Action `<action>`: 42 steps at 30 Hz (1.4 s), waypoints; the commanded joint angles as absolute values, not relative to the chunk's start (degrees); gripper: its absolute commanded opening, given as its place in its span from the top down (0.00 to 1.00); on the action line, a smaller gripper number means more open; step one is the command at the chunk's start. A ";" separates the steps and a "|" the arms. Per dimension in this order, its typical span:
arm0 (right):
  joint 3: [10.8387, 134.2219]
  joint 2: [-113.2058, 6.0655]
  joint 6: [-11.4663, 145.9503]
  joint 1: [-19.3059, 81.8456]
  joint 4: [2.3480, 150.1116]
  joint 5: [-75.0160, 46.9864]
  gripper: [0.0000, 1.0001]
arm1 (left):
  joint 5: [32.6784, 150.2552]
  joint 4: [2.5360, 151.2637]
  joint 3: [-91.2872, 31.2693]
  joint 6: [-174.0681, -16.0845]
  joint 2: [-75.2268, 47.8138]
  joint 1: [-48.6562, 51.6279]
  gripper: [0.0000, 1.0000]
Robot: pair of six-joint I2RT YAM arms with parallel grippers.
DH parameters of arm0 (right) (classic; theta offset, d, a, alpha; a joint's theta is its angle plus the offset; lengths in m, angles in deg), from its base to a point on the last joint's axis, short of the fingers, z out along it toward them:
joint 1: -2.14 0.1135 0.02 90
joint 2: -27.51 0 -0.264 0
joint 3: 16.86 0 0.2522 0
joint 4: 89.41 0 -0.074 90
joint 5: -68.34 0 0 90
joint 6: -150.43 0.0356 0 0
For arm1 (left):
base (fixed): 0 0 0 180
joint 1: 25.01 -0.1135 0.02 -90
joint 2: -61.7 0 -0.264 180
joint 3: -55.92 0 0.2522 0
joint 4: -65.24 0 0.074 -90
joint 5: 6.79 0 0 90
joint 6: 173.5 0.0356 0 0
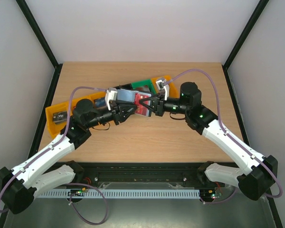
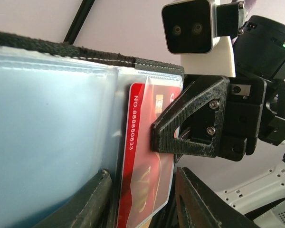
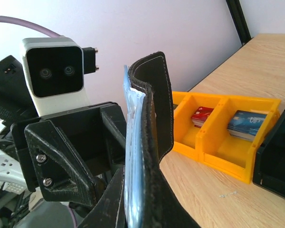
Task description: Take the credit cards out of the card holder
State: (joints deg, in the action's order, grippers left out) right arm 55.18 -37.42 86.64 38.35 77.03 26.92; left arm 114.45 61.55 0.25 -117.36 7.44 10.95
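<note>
Red card point(image 2: 147, 156) is sitting in the holder's pocket, right between the left claw's point(image 2: 142, 173) fingers. That claw is standing half-open around it, and I can't tell if it's touching. The right claw point(image 3: 140, 199) is clamping shut on the card holder point(image 3: 154, 109), keeping it off the counter point(image 1: 133, 142). The card is looking light, stiff and slick, so pinching its exposed end seems best.

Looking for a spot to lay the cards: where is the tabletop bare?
Bare: on the light wooden tabletop, the near strip between the held-up black folding card holder and the front edge, and the far strip behind the orange plastic bins. Crowded: the middle, around both.
</note>
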 commanded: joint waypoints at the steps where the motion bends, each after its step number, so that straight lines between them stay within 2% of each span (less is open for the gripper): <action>1: 55.12 -35.72 89.31 38.93 85.86 34.99 0.98 | 114.74 59.24 1.07 -120.04 6.62 10.61 0.62; 6: 54.06 -35.76 93.44 39.00 93.29 37.02 0.98 | 118.34 56.68 0.56 -121.25 6.03 10.78 0.62; 10: 53.17 -36.67 95.08 40.31 96.55 29.45 0.98 | 123.95 52.38 0.39 -119.37 4.88 11.72 0.66; 13: 50.52 -37.55 97.44 41.29 101.62 26.01 0.98 | 126.29 51.39 1.34 -117.82 3.86 11.76 0.78; 15: 48.90 -38.10 99.58 41.41 105.49 25.40 0.98 | 127.88 49.45 1.99 -118.76 3.61 11.43 0.80; 19: 50.23 -39.40 97.99 41.43 103.87 24.26 0.98 | 133.83 45.27 1.89 -119.81 3.44 11.51 0.77; 22: 50.28 -39.78 95.87 41.43 102.91 21.74 0.98 | 140.42 41.42 1.57 -120.40 3.55 11.40 0.67; 26: 51.65 -40.68 92.64 41.35 102.07 21.32 0.99 | 146.69 36.89 1.70 -125.75 3.45 9.53 0.63; 35: 56.09 -42.67 88.19 40.89 98.10 24.71 0.98 | 151.67 36.41 0.39 -128.56 4.48 7.44 0.69; 39: 58.03 -44.64 90.69 41.06 98.14 25.30 0.98 | 148.33 44.11 -0.01 -122.82 4.80 7.85 0.79; 42: 58.88 -45.81 92.87 42.53 100.56 26.89 0.98 | 141.52 54.46 -0.91 -115.03 4.67 8.11 0.72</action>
State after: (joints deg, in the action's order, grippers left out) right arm 55.51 -41.24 91.02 39.03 95.09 30.05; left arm 131.61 42.56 0.88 -123.35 5.01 2.95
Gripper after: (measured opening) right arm 0.061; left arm 0.242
